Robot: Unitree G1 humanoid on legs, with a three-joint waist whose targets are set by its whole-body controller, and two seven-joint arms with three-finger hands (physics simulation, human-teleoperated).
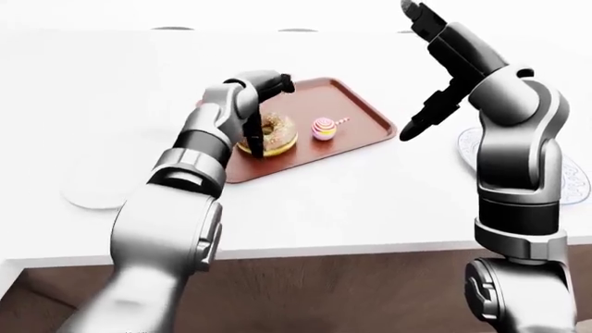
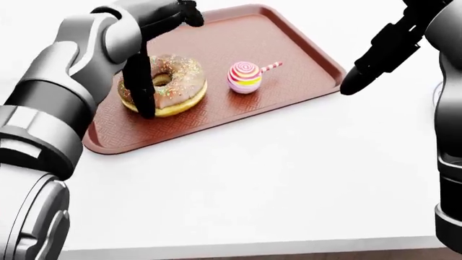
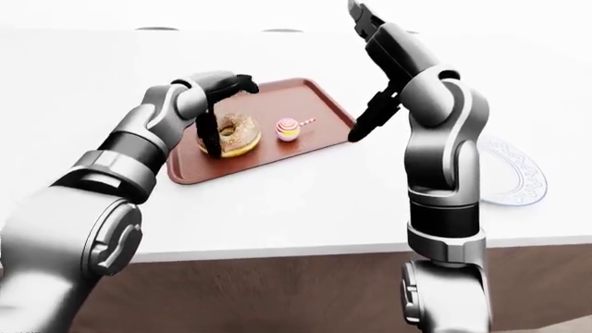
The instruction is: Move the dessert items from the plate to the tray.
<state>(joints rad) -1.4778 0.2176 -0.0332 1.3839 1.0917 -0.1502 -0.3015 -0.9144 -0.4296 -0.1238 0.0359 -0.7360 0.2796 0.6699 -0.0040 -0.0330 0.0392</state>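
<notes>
A red-brown tray (image 2: 288, 49) lies on the white table. On it sit a sprinkled donut (image 2: 180, 86) and, to its right, a pink swirl lollipop (image 2: 245, 77). My left hand (image 2: 169, 65) hangs over the donut, open: one dark finger (image 2: 141, 86) stands down the donut's left side and the others are lifted above its top edge. My right hand (image 1: 409, 69) is raised above the tray's right corner, open and empty, with one finger (image 2: 357, 78) pointing down. The patterned clear plate (image 3: 513, 170) lies empty at the right, behind my right arm.
A faint white round disc (image 1: 88, 191) lies on the table at the left. The table's near edge (image 1: 352, 250) runs across the bottom, with a brown panel under it. My right arm (image 1: 518, 159) stands upright between the tray and the plate.
</notes>
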